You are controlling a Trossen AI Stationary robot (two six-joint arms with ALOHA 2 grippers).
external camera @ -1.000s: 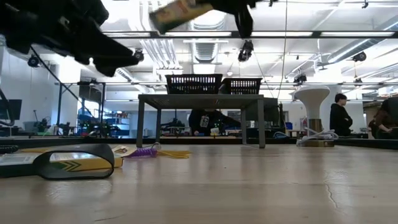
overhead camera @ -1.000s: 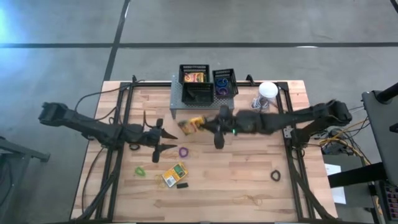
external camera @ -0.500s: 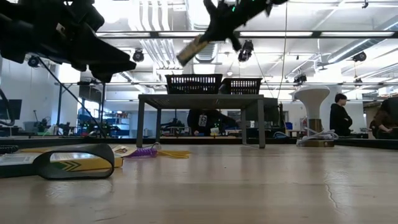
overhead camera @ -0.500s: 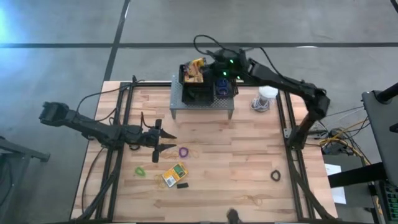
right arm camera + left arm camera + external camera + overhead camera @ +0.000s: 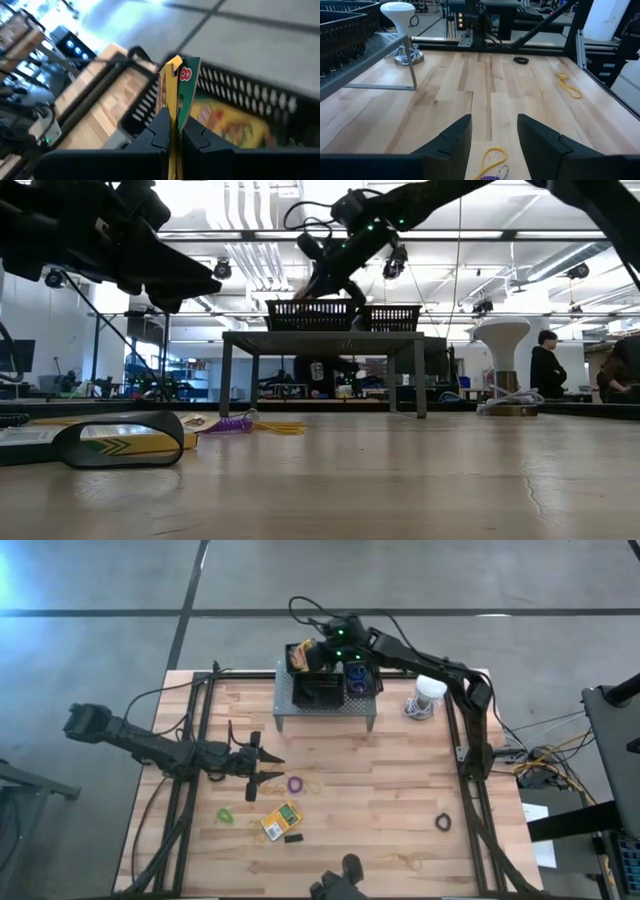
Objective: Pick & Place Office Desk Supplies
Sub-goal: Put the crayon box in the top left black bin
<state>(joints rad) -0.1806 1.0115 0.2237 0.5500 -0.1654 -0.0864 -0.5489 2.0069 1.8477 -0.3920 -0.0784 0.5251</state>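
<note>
R gripper (image 5: 305,648) is over the rear-left basket (image 5: 312,658) on the shelf (image 5: 325,705), fingers clamped on 1 crayon box (image 5: 176,95). L gripper (image 5: 262,765) hangs over the table (image 5: 400,810) w/ fingers spread, near the purple band (image 5: 296,784).

shelf (image 5: 325,712) blocks rear, table (image 5: 400,790) centre open

- High view looked straight down on the whole table (image 5: 400,800).
- Low view sat at tabletop level, facing the shelf (image 5: 322,336).
- Wrist views looked forward past fingers.
- Both fixed views shared the shelf, upper centre.
</note>
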